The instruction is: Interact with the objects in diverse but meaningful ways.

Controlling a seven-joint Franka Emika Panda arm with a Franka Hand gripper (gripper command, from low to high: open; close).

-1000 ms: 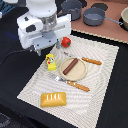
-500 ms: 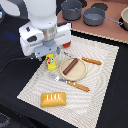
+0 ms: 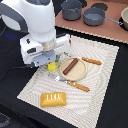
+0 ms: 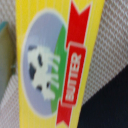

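Butter block (image 4: 52, 62) lies on the striped mat (image 3: 100, 70), under the gripper (image 3: 51, 64), beside the plate (image 3: 82, 75) bearing the sausage (image 3: 70, 66); the claw is wide open; bread loaf (image 3: 53, 99) appears untouched; we judge the work barely begun.

From my remote seat: a black bench (image 3: 107, 100) fills the exterior view, under a cream striped cloth (image 3: 102, 70). Far edge — a tan wooden board (image 3: 112, 31) carrying two grey pots (image 3: 82, 12). Even light, soft shadows. No walls visible.
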